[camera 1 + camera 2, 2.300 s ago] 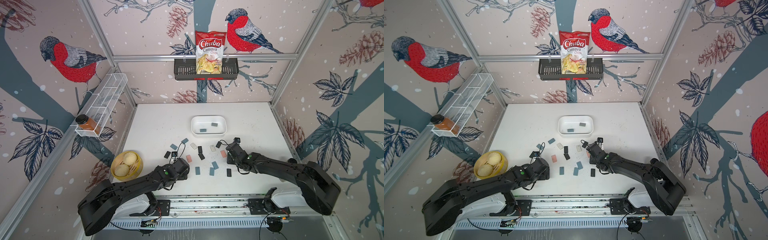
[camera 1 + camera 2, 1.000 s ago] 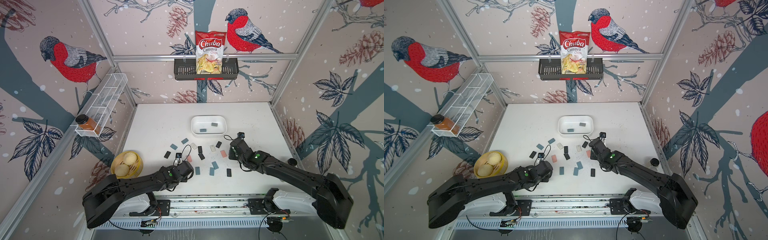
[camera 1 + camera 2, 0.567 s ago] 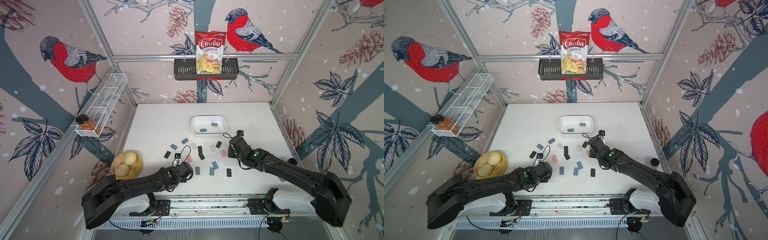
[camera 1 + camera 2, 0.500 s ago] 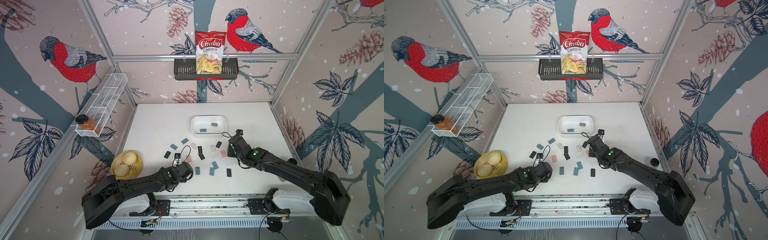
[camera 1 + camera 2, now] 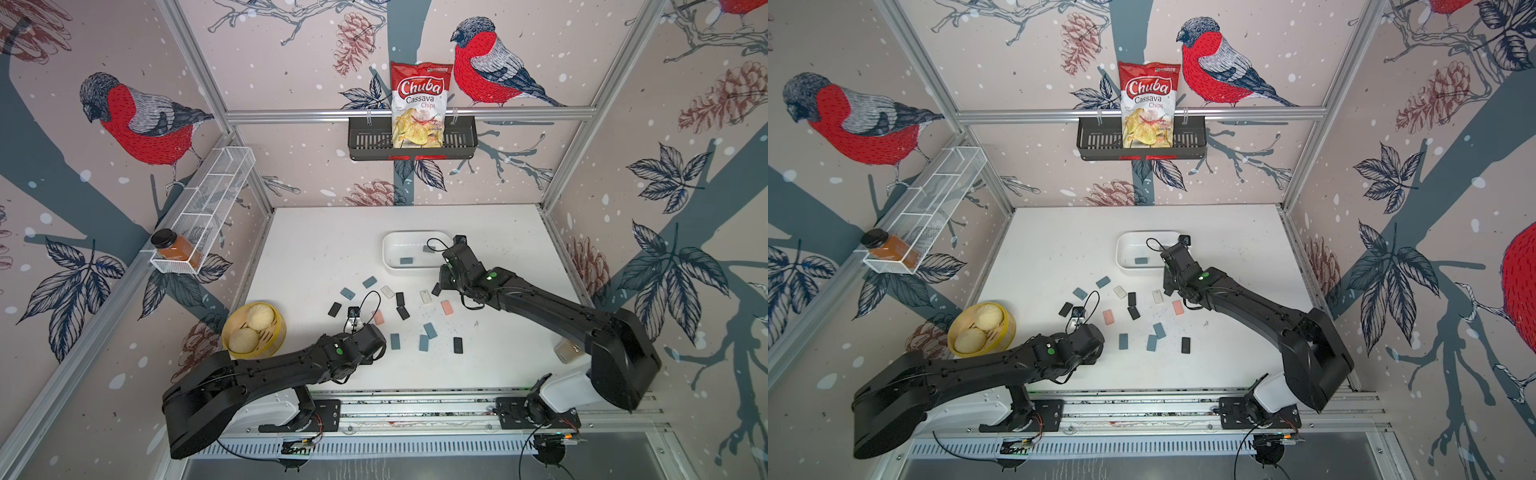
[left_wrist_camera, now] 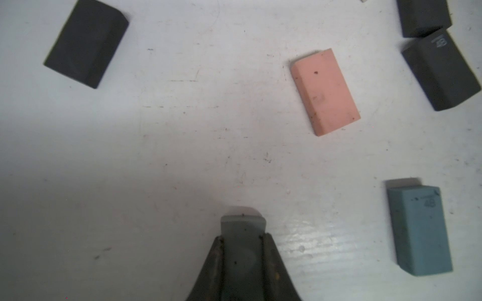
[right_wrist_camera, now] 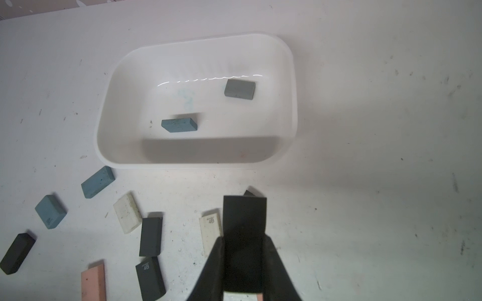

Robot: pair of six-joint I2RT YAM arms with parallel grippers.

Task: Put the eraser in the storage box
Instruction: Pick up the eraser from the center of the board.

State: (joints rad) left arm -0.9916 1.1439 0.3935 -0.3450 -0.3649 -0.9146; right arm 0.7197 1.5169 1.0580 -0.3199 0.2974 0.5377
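A white table (image 5: 316,232) is seen in both top views, and two black arms are stretched over it: the left arm (image 5: 270,370) among the nearer scattered erasers, the right arm (image 5: 540,303) beside the storage box (image 5: 385,253). The storage box, a shallow white tub, is set on the table toward the back. A teal eraser (image 7: 179,125) and a dark grey eraser (image 7: 240,89) are seen lying apart on its floor. The right gripper (image 7: 244,238) is clamped on a black eraser (image 7: 244,213), which is held just outside the box's near wall, not in it. The left gripper (image 6: 243,237) is closed on a dark grey-teal eraser (image 6: 243,224), held low over the table; whether it touches the surface cannot be told. Near it a pink eraser (image 6: 326,91) and a blue eraser (image 6: 420,229) are seen lying flat, apart from each other.
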